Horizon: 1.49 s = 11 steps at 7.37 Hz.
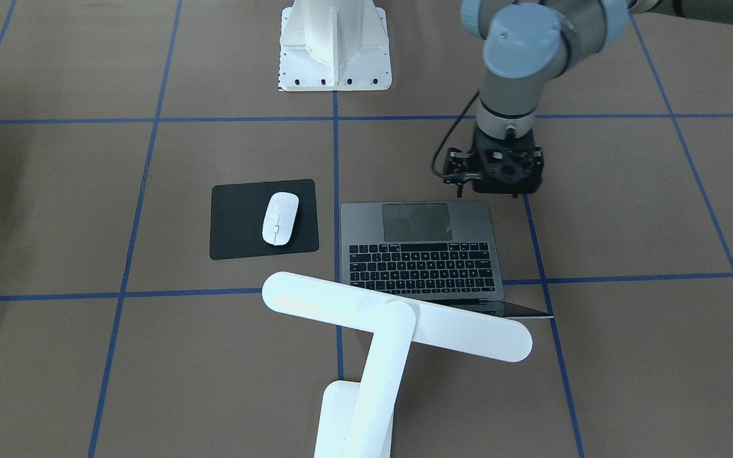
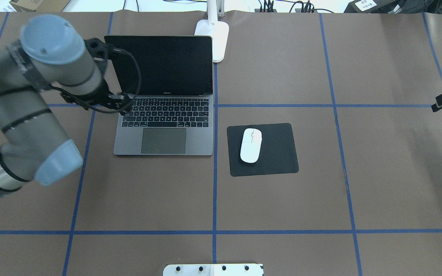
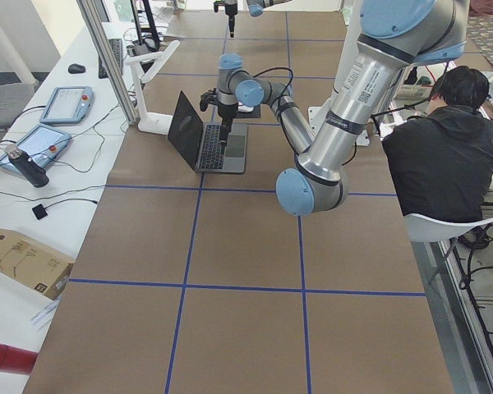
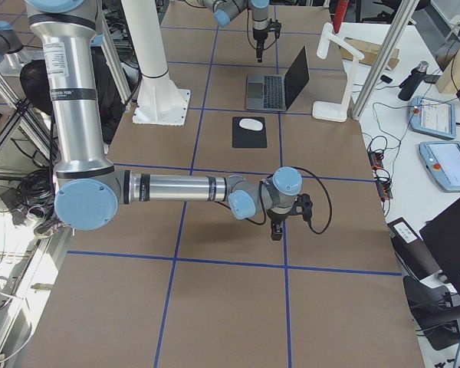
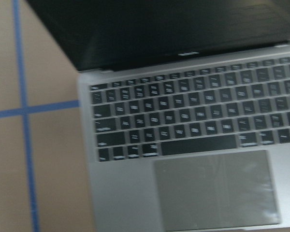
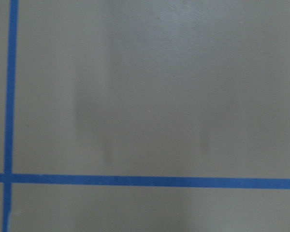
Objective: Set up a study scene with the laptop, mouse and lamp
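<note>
**Ana:** On the brown table (image 2: 282,207), where is the laptop (image 2: 163,115)?

**Ben:** Left of centre in the overhead view. It stands open with its dark screen upright and its keyboard facing the robot.

**Ana:** And the mouse (image 2: 251,145)?

**Ben:** At 3 o'clock from the laptop, lying on a black mat (image 2: 278,157) and well apart from the laptop's edge.

**Ana:** The lamp (image 1: 398,318)?

**Ben:** Its base sits at about 1 o'clock from the laptop, just behind the screen's corner. In the front-facing view its bar head reaches over the top of the screen.

**Ana:** What about the left gripper (image 1: 500,175)?

**Ben:** It hangs above the laptop's 9 o'clock edge, beside the keyboard. Its fingers are spread open.

**Ana:** And the right gripper (image 4: 276,230)?

**Ben:** It is far out at 3 o'clock, low over bare table and blue tape (image 6: 135,181). It is open too.
</note>
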Available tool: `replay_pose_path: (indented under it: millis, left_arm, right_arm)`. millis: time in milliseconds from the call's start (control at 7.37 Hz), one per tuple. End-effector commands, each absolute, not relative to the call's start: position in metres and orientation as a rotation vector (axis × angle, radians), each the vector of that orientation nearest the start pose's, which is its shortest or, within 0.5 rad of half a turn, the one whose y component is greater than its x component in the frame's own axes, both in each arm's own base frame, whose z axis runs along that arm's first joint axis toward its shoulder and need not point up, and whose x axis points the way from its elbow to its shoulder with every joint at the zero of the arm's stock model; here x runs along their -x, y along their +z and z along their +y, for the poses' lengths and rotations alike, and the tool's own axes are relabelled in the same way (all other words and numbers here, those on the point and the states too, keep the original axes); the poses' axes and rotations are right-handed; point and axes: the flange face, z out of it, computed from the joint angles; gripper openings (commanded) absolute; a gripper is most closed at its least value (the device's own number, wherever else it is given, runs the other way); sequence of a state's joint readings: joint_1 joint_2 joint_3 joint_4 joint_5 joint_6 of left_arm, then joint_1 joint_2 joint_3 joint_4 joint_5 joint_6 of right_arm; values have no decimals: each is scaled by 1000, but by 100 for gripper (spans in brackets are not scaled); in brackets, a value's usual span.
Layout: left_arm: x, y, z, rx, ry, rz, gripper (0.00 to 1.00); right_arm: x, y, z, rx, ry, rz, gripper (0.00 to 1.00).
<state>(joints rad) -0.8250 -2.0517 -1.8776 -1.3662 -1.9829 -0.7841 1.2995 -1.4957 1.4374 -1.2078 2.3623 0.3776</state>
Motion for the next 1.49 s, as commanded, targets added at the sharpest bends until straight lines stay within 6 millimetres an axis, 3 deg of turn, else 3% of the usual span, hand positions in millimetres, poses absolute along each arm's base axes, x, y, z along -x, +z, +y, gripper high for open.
replay_pose_path:
  millis: [0, 136, 407, 543, 679, 950, 1086, 1357]
  left_arm:
    - [-198, 386, -551, -122, 190, 666, 99]
    - [-153, 417, -566, -98, 112, 639, 99]
    - [-56, 502, -554, -103, 162, 715, 99]
    - [-16, 534, -541, -94, 154, 750, 99]
    - [7, 541, -537, -89, 96, 761, 99]
    - [32, 569, -526, -57, 36, 746, 99]
    - [33, 602, -518, 5, 14, 744, 99]
    - [33, 634, -516, 62, -9, 741, 99]
  right_arm:
    - [35, 656, -529, 0, -13, -869, 100]
    - [18, 664, -525, 10, -28, -863, 100]
    - [1, 647, -501, 58, 8, -854, 100]
    - [-28, 640, -473, 52, 60, -857, 100]
    - [-39, 623, -462, 29, 78, -860, 100]
    - [-40, 638, -453, 34, 74, -843, 100]
    - [-40, 631, -458, 25, 75, -840, 100]
    - [-43, 633, -462, 36, 89, -789, 100]
